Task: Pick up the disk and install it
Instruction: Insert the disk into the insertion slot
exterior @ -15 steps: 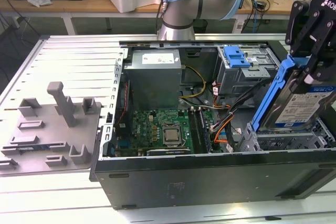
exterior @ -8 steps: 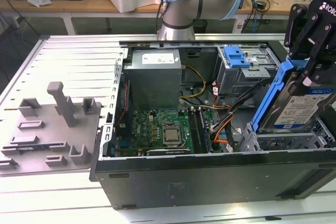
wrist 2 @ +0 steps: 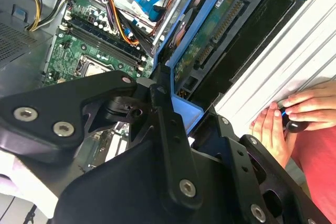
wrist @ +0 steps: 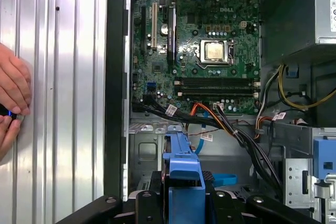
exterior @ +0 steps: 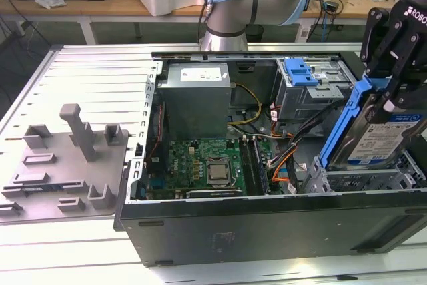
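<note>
Exterior view: your disk is picked up and partly down in the computer case, but not yet all the way in.

You can see the gripper (exterior: 383,90) with its fingers clamped on the blue edge at the top of the disk (exterior: 377,135), so the pick-up part is done. The disk leans at a tilt, with its low end inside the grey bay (exterior: 360,179) at the exterior view's right of the computer case (exterior: 267,215). Most of it sticks up above the bay, so I judge it is not seated. The disk is flat and silver, with a white-and-blue label and a blue frame around its edges.
</note>
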You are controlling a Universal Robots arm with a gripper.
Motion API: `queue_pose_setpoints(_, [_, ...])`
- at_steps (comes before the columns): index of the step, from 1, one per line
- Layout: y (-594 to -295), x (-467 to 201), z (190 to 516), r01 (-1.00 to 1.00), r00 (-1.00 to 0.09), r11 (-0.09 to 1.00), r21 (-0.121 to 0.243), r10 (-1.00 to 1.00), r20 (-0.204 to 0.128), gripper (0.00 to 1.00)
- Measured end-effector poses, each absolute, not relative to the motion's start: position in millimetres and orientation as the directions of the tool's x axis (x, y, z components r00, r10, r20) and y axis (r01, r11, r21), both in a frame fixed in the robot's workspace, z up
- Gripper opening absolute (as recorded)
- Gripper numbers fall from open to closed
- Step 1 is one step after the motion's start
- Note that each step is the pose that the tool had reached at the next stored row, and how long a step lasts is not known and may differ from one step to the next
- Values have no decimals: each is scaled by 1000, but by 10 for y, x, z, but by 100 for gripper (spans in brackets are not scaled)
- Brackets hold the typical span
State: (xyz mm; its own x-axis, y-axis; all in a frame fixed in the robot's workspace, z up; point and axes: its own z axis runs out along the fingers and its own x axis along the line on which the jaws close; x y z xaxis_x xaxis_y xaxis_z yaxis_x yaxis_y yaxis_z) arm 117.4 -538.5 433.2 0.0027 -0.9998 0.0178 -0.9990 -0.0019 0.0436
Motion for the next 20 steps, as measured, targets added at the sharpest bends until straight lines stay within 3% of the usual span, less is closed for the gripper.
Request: queue_pose_setpoints(20, [-5385,1174,4218,-999,3,-2,44,-1000,18,37])
